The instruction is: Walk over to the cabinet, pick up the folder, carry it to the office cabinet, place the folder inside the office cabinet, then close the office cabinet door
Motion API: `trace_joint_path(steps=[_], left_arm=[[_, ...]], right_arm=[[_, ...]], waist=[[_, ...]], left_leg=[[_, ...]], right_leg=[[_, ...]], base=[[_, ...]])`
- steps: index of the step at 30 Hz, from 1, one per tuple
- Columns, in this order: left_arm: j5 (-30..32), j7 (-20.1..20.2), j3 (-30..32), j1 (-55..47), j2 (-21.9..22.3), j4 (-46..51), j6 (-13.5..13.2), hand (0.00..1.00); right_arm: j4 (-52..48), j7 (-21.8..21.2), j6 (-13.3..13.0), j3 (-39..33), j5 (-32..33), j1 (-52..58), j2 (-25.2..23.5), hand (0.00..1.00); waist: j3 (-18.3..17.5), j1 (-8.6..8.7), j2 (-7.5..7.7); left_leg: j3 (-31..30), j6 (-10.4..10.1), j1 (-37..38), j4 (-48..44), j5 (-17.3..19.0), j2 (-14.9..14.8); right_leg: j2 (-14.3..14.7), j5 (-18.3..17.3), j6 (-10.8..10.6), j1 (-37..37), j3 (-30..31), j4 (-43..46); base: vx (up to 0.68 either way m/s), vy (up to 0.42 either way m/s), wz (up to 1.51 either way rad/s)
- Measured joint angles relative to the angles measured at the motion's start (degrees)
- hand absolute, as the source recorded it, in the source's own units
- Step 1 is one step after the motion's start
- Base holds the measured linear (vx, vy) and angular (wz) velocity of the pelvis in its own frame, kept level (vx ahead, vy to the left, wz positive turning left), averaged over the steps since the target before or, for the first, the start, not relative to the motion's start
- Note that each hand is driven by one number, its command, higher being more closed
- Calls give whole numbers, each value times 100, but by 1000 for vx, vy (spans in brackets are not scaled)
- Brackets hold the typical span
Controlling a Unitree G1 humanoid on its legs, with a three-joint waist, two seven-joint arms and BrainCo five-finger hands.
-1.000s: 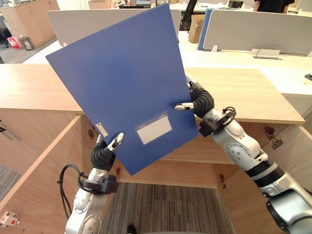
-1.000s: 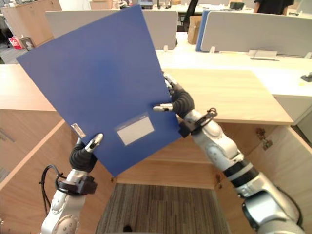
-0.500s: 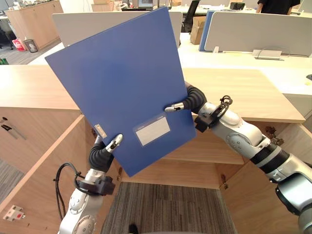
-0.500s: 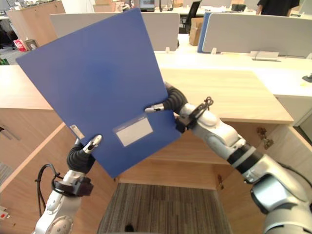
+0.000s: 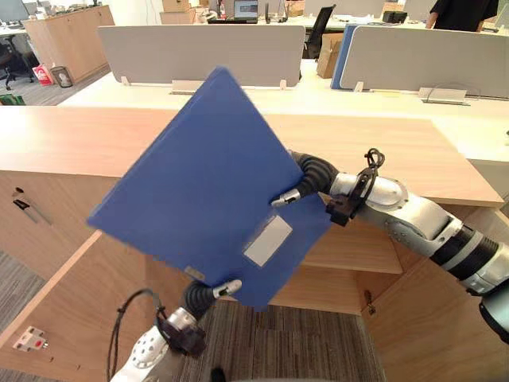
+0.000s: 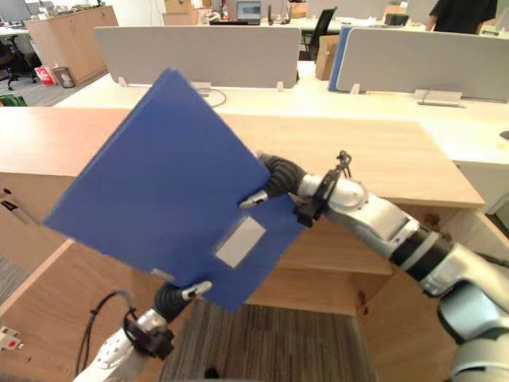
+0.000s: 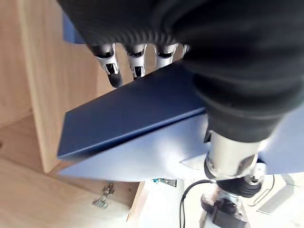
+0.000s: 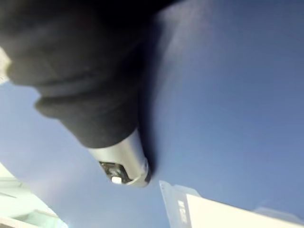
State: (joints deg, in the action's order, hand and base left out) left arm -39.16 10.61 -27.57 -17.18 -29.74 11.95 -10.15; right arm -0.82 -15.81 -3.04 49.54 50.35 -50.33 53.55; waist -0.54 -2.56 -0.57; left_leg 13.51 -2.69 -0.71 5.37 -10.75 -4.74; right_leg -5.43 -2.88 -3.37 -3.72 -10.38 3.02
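Observation:
A large blue folder (image 5: pixel 207 191) with a white label hangs tilted like a diamond in front of the open wooden office cabinet (image 5: pixel 382 151). My right hand (image 5: pixel 312 177) grips its right edge, thumb (image 8: pixel 121 164) pressed on the blue face and fingers hidden behind. My left hand (image 5: pixel 200 296) sits at the folder's lowest corner. Its fingers (image 7: pixel 135 61) stretch straight behind the folder (image 7: pixel 142 114) and its thumb lies over the front edge.
The cabinet's doors stand open at left (image 5: pixel 56 302) and right (image 5: pixel 445 318), with a shelf (image 5: pixel 358 251) inside and carpet (image 5: pixel 262 342) below. Behind are white desks with grey dividers (image 5: pixel 199 52), a cardboard box (image 5: pixel 324 52) and a person (image 5: pixel 469 12).
The folder has turned counterclockwise and come down in front of the cabinet opening. My left hand has dropped lower under its bottom corner. The view has also shifted.

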Motion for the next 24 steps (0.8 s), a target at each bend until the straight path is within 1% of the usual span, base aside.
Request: trace_joint_path(steps=[2, 4, 5, 6, 7, 8, 9, 11, 12, 13, 14, 15, 16, 18, 19, 21, 22, 24], left_arm=[[-238, 91, -75, 24, 143, -159, 106, 0], [-542, 200, -82, 89, 409, -546, 232, 0], [-627, 225, -82, 112, 469, -657, 258, 0], [-743, 250, -93, 179, 585, -936, 292, 0], [-893, 257, -95, 284, 755, -1355, 373, 0], [-943, 258, -86, 308, 833, -1518, 407, 0], [-1010, 253, -80, 329, 912, -1678, 435, 0], [-1059, 195, -6, 362, 1186, -2265, 579, 0], [-1058, 139, 106, 363, 1354, -2616, 665, 0], [-1055, 100, 187, 363, 1449, -2765, 702, 0], [-1034, -6, 455, 359, 1676, -3032, 758, 0], [-1031, -50, 588, 348, 1774, -3072, 763, 0], [-981, -159, 776, 340, 1898, -3076, 759, 0], [-538, -464, 1148, 366, 2126, -3105, 718, 0], [-518, -488, 1226, 381, 2170, -3170, 711, 0], [-519, -616, 1560, 481, 2303, -3764, 667, 0], [-524, -660, 1618, 494, 2299, -3936, 668, 0], [-559, -756, 1869, 475, 2274, -4605, 665, 0]], right_arm=[[-9, -20, 8, -1, -106, 1, -30, 100], [-8, -14, 10, -74, -367, 67, -168, 100], [-9, 6, 10, -91, -449, 86, -216, 100], [-12, 38, 10, -108, -529, 152, -265, 100], [-14, 116, 20, -267, -739, 300, -371, 100], [-14, 137, 21, -402, -828, 387, -453, 100], [-33, 148, 23, -585, -921, 489, -541, 100], [-241, 298, 13, -1464, -1212, 832, -991, 100], [-365, 436, -52, -2006, -1446, 936, -1364, 100], [-431, 527, -104, -2251, -1616, 969, -1547, 100], [-559, 760, -226, -2743, -2068, 1009, -1971, 100], [-592, 850, -287, -2879, -2211, 1022, -2118, 100], [-658, 988, -356, -3022, -2495, 1056, -2294, 100], [-847, 1292, -469, -3034, -3603, 1208, -2564, 100], [-902, 1309, -503, -3012, -3889, 1293, -2602, 100], [-1050, 1348, -563, -2916, -4772, 1723, -2713, 100], [-1079, 1351, -564, -2890, -4958, 1814, -2712, 100], [-1085, 1375, -571, -2710, -5374, 2042, -2691, 100]], waist=[[0, -3, 0], [0, -4, 0], [0, -6, 0], [-15, -2, 2], [-14, -7, 3], [-14, -7, 3], [-14, -7, 4], [-13, -8, 4], [-13, -3, 4], [-13, 4, 5], [-14, 13, 4], [-14, 16, 4], [-14, 29, 3], [-21, 39, 2], [-21, 37, 2], [-22, 38, 6], [-20, 40, 9], [-18, 72, 14]], left_leg=[[1, -6, 0, 1, -4, -8], [23, -9, 0, 1, -7, -26], [27, -10, 0, 1, -8, -27], [34, -11, -17, 4, -5, -41], [36, -10, -28, 4, -5, -51], [37, -10, -27, 4, -5, -53], [41, -10, -27, 4, -6, -55], [75, -10, -28, 4, -6, -67], [112, -10, -27, 4, -5, -82], [124, -11, -27, 3, -5, -89], [140, -13, -25, 1, -7, -100], [140, -14, -25, 0, -9, -105], [139, -19, -21, -1, -14, -110], [128, -26, -14, -1, -21, -120], [125, -27, -14, 0, -22, -120], [121, -27, -11, 4, -21, -133], [120, -27, -12, 4, -21, -137], [121, -28, -12, 5, -22, -159]], right_leg=[[7, 0, 0, 7, 3, 11], [20, -1, 2, 32, 33, 34], [21, -1, 2, 36, 39, 39], [28, -2, 3, 47, 48, 25], [36, 0, 6, 55, 51, 20], [38, 2, 8, 55, 52, 18], [40, 3, 9, 55, 56, 14], [54, 12, 21, 62, 86, -10], [69, 24, 35, 72, 116, -29], [78, 32, 38, 71, 125, -45], [100, 67, 44, 66, 137, -72], [105, 70, 45, 65, 137, -67], [110, 74, 50, 58, 136, -59], [120, 75, 52, 51, 132, -50], [119, 75, 52, 51, 131, -47], [121, 71, 53, 52, 131, -63], [123, 71, 53, 52, 131, -67], [117, 75, 55, 51, 133, -79]], base=[[0, 0, 0], [-19, -7, -5], [-28, -6, -6], [0, 0, 0], [0, 0, 0], [0, 0, 0], [0, 0, 0], [-5, -3, -9], [1, -4, -13], [2, -12, -13], [1, -13, -6], [2, -15, -4], [0, 0, 0], [0, 0, 0], [-38, 1, 1], [-54, 7, 0], [-48, 7, -1], [-38, 7, -2]])
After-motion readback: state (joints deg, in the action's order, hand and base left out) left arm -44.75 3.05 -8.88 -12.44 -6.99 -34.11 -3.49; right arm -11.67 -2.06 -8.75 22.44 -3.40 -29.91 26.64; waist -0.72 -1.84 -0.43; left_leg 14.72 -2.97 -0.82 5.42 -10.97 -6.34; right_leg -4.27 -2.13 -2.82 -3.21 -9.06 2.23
